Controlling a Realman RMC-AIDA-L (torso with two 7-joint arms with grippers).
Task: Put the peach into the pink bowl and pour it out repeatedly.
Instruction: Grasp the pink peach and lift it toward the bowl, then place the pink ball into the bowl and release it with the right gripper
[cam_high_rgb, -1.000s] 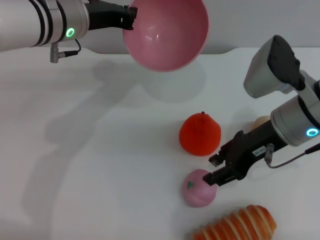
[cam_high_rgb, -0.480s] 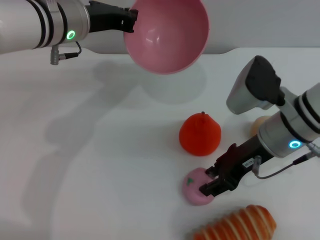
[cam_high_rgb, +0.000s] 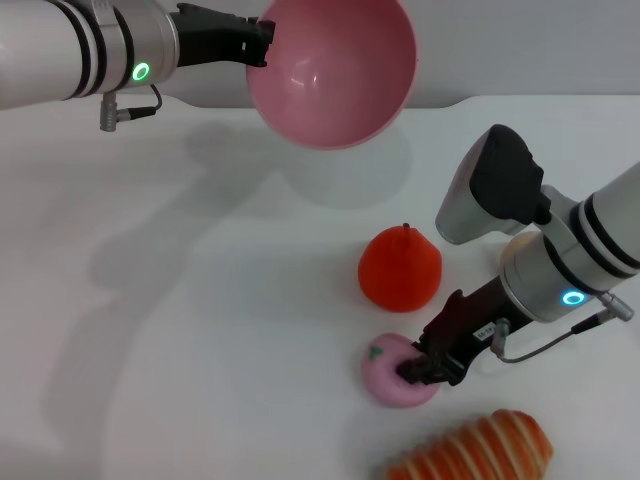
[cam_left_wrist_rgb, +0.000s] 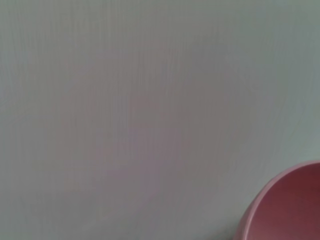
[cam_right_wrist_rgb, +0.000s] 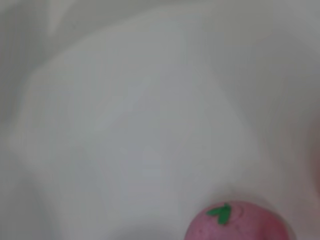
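The pink bowl (cam_high_rgb: 335, 70) hangs tilted in the air above the far side of the table, its opening toward me. My left gripper (cam_high_rgb: 262, 40) is shut on its rim. Part of the bowl also shows in the left wrist view (cam_left_wrist_rgb: 290, 210). The peach (cam_high_rgb: 385, 372), pale pink with a small green mark, lies on the white table near the front. My right gripper (cam_high_rgb: 420, 365) is down on it, with its dark fingers closing on the peach's right side. The peach also shows in the right wrist view (cam_right_wrist_rgb: 240, 222).
An orange-red fruit (cam_high_rgb: 400, 268) sits just behind the peach. A beige ball (cam_high_rgb: 520, 243) is partly hidden behind my right arm. A striped orange bread loaf (cam_high_rgb: 480, 450) lies at the front edge, right of the peach. The white table (cam_high_rgb: 180, 330) spreads to the left.
My right gripper has dropped lower and moved left onto the peach, and its fingers are closing on it. The left arm and the bowl have stayed still.
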